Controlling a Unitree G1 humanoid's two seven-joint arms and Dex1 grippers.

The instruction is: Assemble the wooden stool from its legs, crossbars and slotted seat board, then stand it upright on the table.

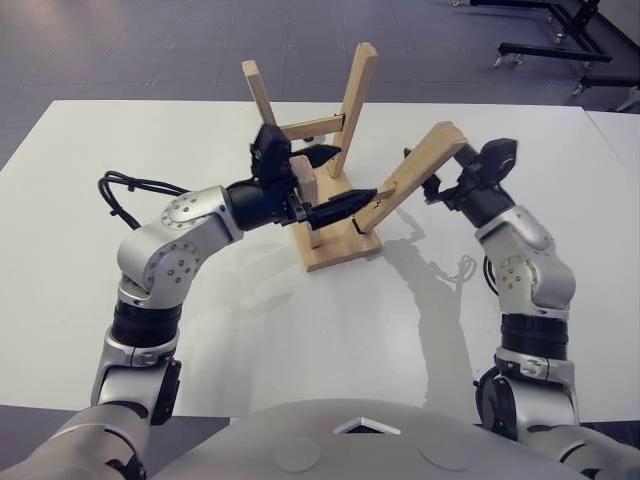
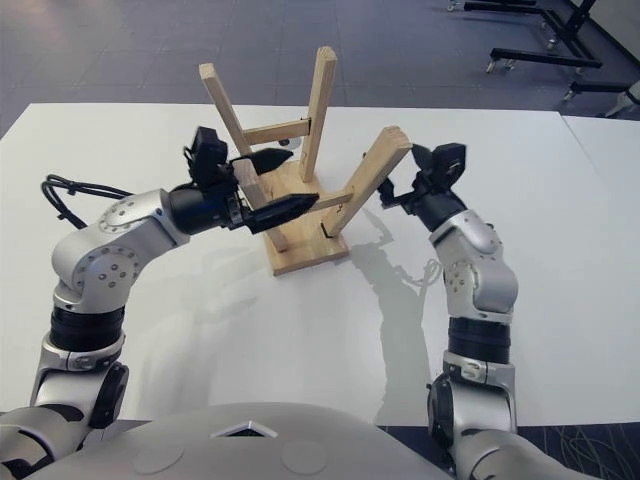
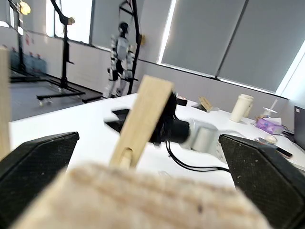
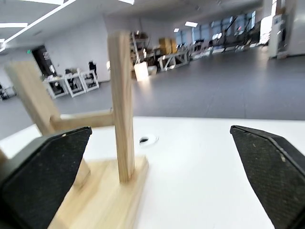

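Observation:
The stool stands upside down, with its seat board (image 1: 340,250) flat on the white table (image 1: 120,150). Two far legs (image 1: 355,100) rise upright, joined by a crossbar (image 1: 312,127). My left gripper (image 1: 355,172) is open and straddles the top of the short near leg (image 1: 305,190), whose wood (image 3: 143,200) lies between the black fingers (image 3: 38,167). A fourth leg (image 1: 415,175) leans outward from the board's right corner, with a short crossbar (image 1: 380,194) at its side. My right gripper (image 1: 445,180) is open beside that leg's upper end; whether it touches the leg I cannot tell.
A black cable (image 1: 130,185) loops above the table by my left arm, and a cable's thin shadow (image 1: 462,270) lies near my right arm. The table's far edge runs just behind the stool. Dark wheeled frames (image 1: 560,50) stand on the floor beyond.

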